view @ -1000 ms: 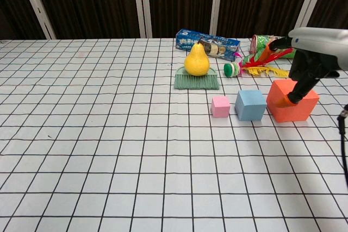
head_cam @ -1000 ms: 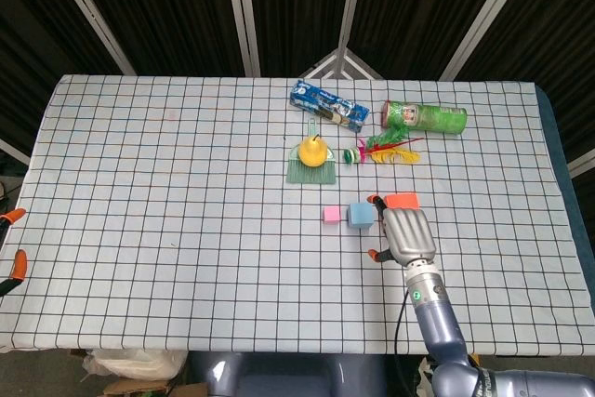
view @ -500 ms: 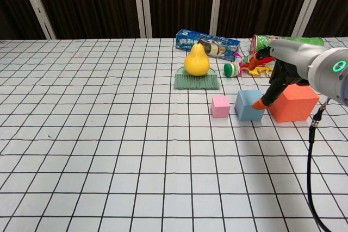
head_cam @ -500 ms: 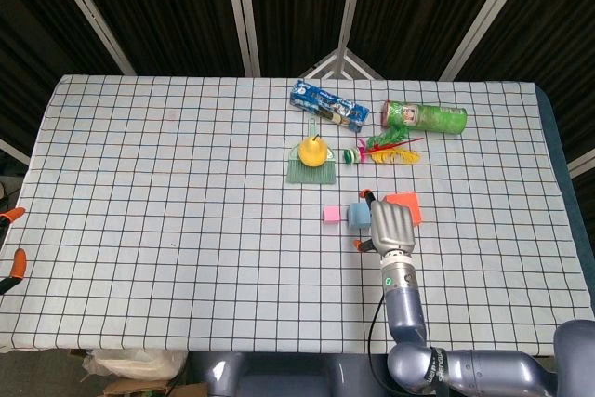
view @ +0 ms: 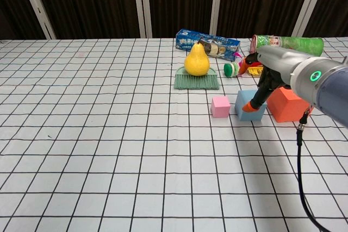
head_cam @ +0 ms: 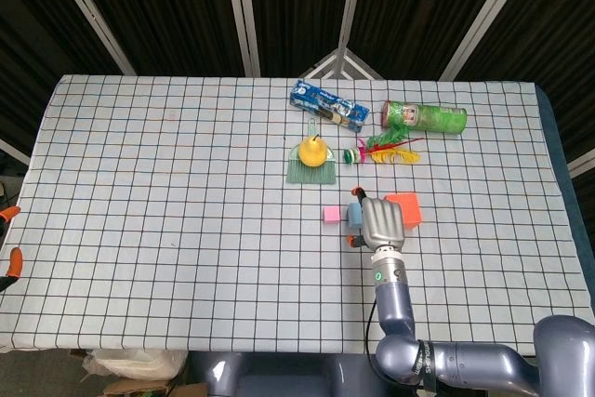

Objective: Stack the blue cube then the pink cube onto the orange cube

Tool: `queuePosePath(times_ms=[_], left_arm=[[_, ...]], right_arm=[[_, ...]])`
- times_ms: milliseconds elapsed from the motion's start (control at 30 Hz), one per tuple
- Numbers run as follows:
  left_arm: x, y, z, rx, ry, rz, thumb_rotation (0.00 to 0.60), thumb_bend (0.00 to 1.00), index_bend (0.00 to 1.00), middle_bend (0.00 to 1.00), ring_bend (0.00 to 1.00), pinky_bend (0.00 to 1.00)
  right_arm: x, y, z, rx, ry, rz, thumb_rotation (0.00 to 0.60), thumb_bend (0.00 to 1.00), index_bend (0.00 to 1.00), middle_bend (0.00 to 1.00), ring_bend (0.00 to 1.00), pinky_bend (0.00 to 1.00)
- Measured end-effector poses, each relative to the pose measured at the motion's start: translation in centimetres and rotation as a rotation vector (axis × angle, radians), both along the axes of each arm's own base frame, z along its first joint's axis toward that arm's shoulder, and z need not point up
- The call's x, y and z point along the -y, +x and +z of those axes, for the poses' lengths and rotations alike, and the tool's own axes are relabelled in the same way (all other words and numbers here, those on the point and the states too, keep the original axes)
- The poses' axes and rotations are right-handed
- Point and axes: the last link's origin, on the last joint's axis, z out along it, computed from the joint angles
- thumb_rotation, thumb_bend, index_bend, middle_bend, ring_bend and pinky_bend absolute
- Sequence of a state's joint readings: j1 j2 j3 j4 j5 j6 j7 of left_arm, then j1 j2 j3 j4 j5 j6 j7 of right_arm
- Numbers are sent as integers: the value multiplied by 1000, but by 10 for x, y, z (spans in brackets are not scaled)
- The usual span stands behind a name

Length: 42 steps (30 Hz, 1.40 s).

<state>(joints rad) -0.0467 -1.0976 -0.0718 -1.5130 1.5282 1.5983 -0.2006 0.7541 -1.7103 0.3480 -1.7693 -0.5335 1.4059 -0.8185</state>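
The right hand [head_cam: 381, 222] hangs over the blue cube [view: 249, 105], fingers pointing mostly level to the left around it with an orange fingertip [view: 248, 107] at the cube's front face; whether it actually grips the cube, I cannot tell. The pink cube [view: 220, 106] sits just beside the blue one on its left, and the orange cube [view: 287, 103] just beside it on the right, all 3 in a row right of the tabletop's [head_cam: 167, 192] centre. The left hand is just in sight at the far left edge.
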Motion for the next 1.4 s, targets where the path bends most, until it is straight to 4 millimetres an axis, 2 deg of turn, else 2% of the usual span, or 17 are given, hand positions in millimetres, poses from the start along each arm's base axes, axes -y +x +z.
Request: queuePosePath(times_ms=[367, 867, 1133, 1400], left_arm=[[-2, 1, -4, -19, -10, 10, 600, 584, 177, 63, 0, 0], [-4, 1, -8, -42, -2, 32, 600, 584, 177, 63, 0, 0], [-6, 1, -10, -53, 1, 40, 600, 584, 177, 64, 0, 0], [-7, 2, -12, -62, -3, 45, 600, 584, 177, 64, 0, 0]], right_arm=[[7, -12, -6, -17, 22, 37, 600, 220, 281, 1000, 1000, 929], [21, -28, -4, -63, 49, 46, 600, 220, 314, 1000, 1000, 929], [30, -32, -3, -76, 49, 47, 600, 219, 362, 1000, 1000, 929], [32, -34, -8, -76, 61, 47, 600, 220, 367, 1000, 1000, 929]])
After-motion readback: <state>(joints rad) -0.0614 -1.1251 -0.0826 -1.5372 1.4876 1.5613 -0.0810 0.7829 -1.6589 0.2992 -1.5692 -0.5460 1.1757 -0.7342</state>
